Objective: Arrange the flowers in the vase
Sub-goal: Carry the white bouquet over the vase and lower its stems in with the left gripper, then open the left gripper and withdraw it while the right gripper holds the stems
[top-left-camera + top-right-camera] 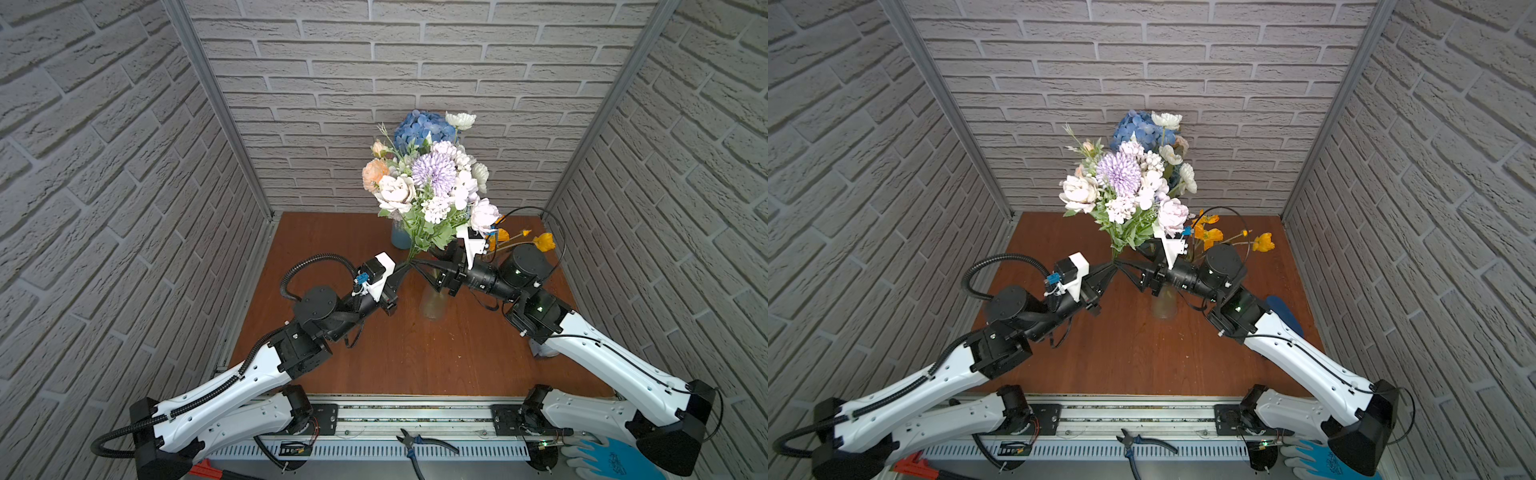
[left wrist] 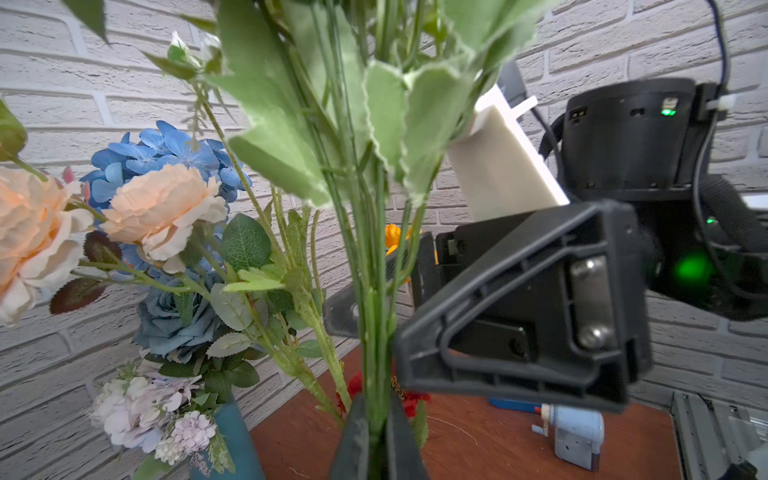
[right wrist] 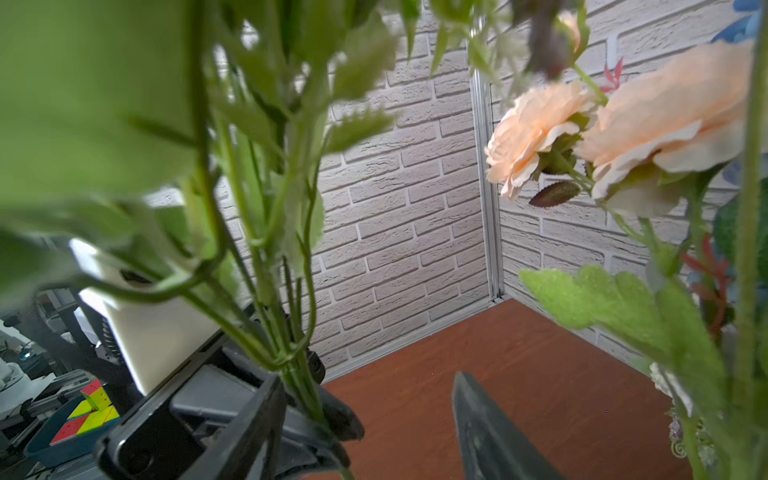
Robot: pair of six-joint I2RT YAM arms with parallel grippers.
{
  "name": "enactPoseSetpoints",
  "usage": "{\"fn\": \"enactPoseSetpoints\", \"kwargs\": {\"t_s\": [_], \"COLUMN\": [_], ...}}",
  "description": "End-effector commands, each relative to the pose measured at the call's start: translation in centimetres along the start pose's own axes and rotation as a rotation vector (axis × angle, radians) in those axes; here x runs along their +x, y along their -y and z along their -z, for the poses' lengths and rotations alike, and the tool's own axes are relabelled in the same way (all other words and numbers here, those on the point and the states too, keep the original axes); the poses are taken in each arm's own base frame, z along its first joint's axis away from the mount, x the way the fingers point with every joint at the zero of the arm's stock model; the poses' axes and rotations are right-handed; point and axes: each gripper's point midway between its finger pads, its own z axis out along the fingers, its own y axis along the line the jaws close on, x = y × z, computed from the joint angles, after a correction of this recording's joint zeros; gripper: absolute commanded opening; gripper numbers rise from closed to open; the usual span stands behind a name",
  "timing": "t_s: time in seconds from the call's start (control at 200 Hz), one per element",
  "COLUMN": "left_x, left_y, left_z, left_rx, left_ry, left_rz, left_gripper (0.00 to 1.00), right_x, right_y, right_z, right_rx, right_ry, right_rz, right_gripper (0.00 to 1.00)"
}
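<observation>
Artificial bunch (image 1: 432,183) of white, lilac and pale pink fabric blooms on thin green stems: upright, stems pinched tight between left fingers (image 2: 355,436), blooms high above them. Right fingers (image 3: 490,432) spread wide, holding nothing, stems just beside one. Judged light, top-heavy, bendy; best gripped low on gathered stems. Only top views show clear glass vase (image 1: 432,302) below right fingers. Left wrist view shows pinch close up.
</observation>
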Motion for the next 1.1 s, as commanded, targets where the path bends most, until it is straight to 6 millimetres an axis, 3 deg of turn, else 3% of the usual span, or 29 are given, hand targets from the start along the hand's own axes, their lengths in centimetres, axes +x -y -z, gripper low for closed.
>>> {"fn": "enactPoseSetpoints", "kwargs": {"t_s": [0.0,0.29,0.62,0.65,0.67,0.69,0.705,0.72,0.9,1.095], "left_x": [-1.3,-0.4,-0.8,-0.7,-0.7,-0.7,-0.6,-0.6,0.8,5.3], "left_y": [0.0,0.4,0.2,0.2,0.2,0.1,0.1,0.0,-2.3,-8.0], "left_z": [0.1,-0.4,-0.2,-0.2,-0.2,-0.2,-0.2,-0.2,0.5,2.0], "left_rx": [0.004,0.021,0.012,0.010,0.009,0.006,0.004,0.001,-0.088,-0.282], "left_ry": [0.051,0.031,0.045,0.042,0.041,0.039,0.036,0.034,0.027,-0.002], "left_rz": [0.016,0.030,0.042,0.044,0.046,0.048,0.049,0.051,0.117,0.315], "left_gripper": [0.00,0.00,0.00,0.16,0.32,0.56,0.86,0.97,0.98,0.98], "right_x": [-2.7,-3.3,-3.0,-3.0,-3.0,-3.1,-3.1,-3.1,-3.7,-5.0], "right_y": [-1.4,-2.1,-1.9,-1.9,-2.0,-2.0,-2.0,-2.1,-3.4,-5.3], "right_z": [-0.3,-0.8,-0.7,-0.6,-0.6,-0.6,-0.6,-0.6,-0.2,0.9], "right_rx": [-0.058,-0.112,-0.100,-0.099,-0.100,-0.101,-0.100,-0.100,-0.113,-0.137], "right_ry": [0.084,0.116,0.106,0.105,0.104,0.104,0.103,0.103,0.067,0.056], "right_rz": [0.027,0.021,0.021,0.024,0.025,0.029,0.032,0.035,0.129,0.241], "right_gripper": [0.64,0.55,0.07,0.06,0.06,0.06,0.06,0.06,0.06,0.06]}}
